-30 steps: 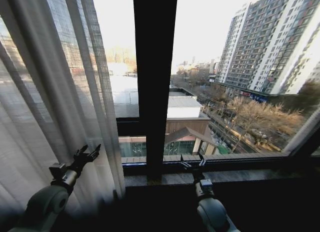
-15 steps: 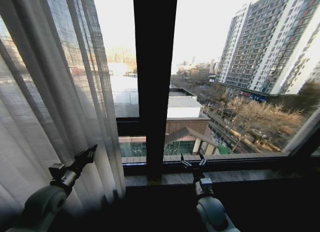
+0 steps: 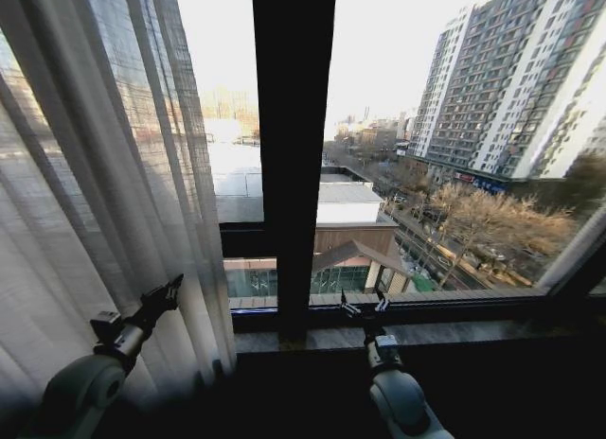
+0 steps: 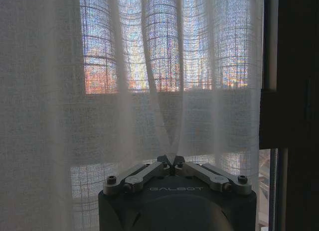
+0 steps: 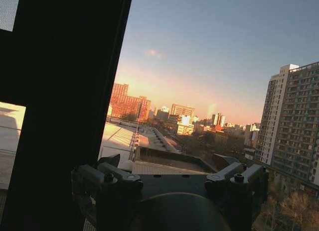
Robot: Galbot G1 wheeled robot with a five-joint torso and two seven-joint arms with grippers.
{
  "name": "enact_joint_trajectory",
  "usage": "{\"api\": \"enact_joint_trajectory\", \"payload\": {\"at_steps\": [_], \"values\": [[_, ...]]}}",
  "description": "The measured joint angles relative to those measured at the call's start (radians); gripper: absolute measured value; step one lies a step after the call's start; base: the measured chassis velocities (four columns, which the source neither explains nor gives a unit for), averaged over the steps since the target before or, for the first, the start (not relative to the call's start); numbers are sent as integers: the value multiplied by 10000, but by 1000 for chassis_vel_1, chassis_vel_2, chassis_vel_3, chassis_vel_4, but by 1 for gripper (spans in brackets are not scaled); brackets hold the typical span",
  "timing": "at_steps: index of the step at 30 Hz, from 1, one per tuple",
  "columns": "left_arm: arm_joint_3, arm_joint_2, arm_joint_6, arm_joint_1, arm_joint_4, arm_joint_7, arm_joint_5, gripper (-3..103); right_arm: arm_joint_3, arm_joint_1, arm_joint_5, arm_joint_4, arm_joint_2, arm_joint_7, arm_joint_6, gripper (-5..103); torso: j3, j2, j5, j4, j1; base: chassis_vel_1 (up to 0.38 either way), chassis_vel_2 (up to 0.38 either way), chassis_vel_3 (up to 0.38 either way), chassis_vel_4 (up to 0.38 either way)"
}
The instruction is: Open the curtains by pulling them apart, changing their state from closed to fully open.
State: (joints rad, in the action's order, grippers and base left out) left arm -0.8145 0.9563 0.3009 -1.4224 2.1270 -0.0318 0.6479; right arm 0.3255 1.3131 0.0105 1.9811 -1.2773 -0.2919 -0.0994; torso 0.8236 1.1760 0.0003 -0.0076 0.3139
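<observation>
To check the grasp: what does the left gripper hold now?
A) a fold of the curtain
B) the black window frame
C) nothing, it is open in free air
A: in the left wrist view the left gripper is shut, pinching a pleat of the curtain.

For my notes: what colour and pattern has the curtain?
Sheer white curtain with a fine grid weave and vertical pleats; best in the left wrist view.

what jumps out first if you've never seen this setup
The sheer curtain bunched at the left of the window, with the left gripper shut on a fold of it. Next the black window frame bar down the middle, with the right gripper open, holding nothing, by the sill.
</observation>
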Motion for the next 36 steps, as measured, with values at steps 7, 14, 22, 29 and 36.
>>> {"api": "enact_joint_trajectory", "payload": {"at_steps": [7,14,22,29,36], "values": [[35,150,-48,-65,107,-14,-170,0,2,13,-21,-20,36,23,9,100,0,0,1,-2,0,136,144,-156,-153],[32,266,-75,-184,311,-17,-243,0,-10,10,4,-20,25,41,42,100,0,0,-3,0,1,258,272,-245,-273],[-84,391,-114,-401,533,-16,-275,0,-87,52,4,67,19,70,51,100,-1,0,0,1,0,335,325,-340,-303],[-132,529,-152,-574,708,-17,-346,0,-78,200,0,244,104,75,57,100,-1,2,-3,1,-1,352,345,-358,-360],[-170,640,-180,-705,846,-17,-457,0,-82,295,-1,351,144,80,75,100,-1,2,-2,-1,0,354,367,-363,-357]]}}
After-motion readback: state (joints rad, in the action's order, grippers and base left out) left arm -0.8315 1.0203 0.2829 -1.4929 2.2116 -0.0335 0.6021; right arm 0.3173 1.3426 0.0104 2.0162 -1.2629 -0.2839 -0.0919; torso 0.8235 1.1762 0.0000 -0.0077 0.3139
